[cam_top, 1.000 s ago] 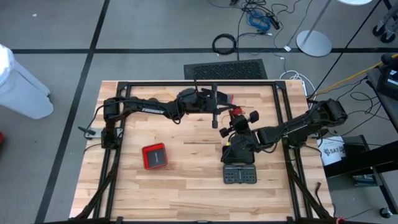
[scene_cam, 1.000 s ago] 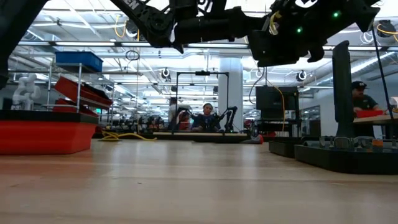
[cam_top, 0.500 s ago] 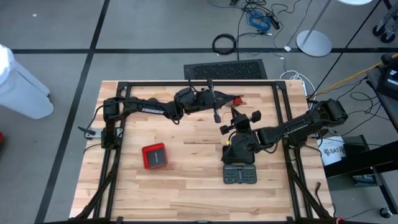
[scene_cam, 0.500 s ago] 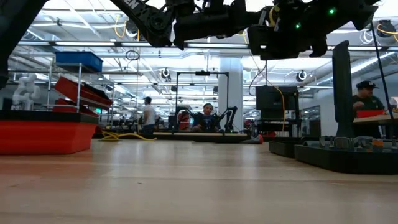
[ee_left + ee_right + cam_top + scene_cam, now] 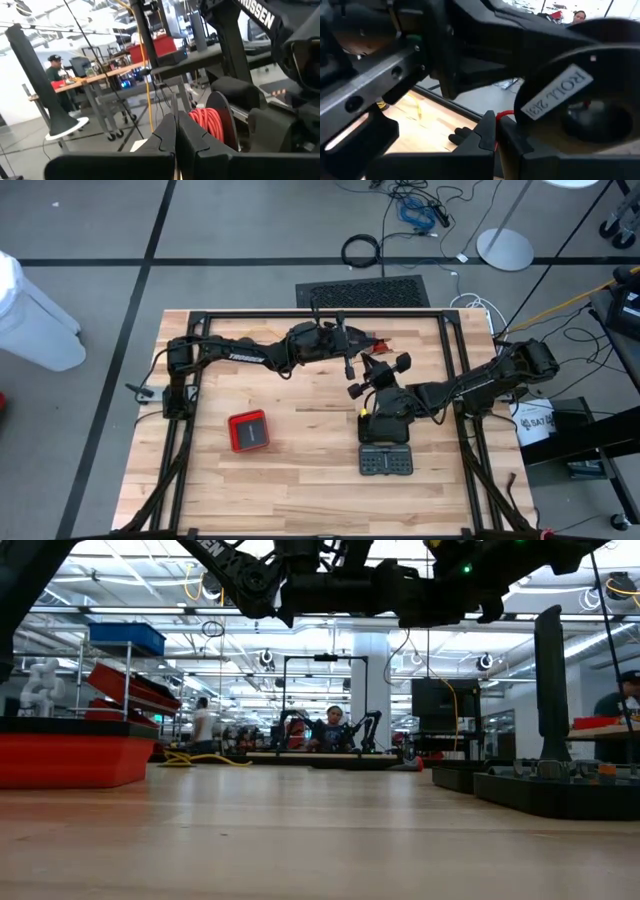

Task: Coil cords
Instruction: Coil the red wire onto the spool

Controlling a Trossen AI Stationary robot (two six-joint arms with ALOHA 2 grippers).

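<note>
Both grippers are raised above the table's far middle, tip to tip. A reddish-orange cord (image 5: pixel 378 340) shows as a small coil (image 5: pixel 212 122) just beyond my left gripper's fingertips, next to a black disc. My left gripper (image 5: pixel 358 346) (image 5: pixel 175 120) is shut. My right gripper (image 5: pixel 372 372) (image 5: pixel 492 122) is shut, with a red strand (image 5: pixel 505 114) coming out at its tips. In the low view both arms hang well clear of the tabletop. My left gripper is shut beside the cord's coil (image 5: pixel 206 120), which stays in the air at its fingertips. The shut fingers hide the place of contact, so which strand it has cannot be told. My right gripper pinches a single red strand (image 5: pixel 496 144) between its two fingers. The strand leaves the tips and runs off clear of the table.
A red box (image 5: pixel 248 430) lies left of centre. A black tray (image 5: pixel 385 460) lies under the right arm, toward the near edge. A black frame (image 5: pixel 320 313) rims the table.
My right gripper has turned slightly and shifted a little up and toward the table's left, staying by my left gripper's tip. The red coil has stayed at my left gripper's fingertips.
</note>
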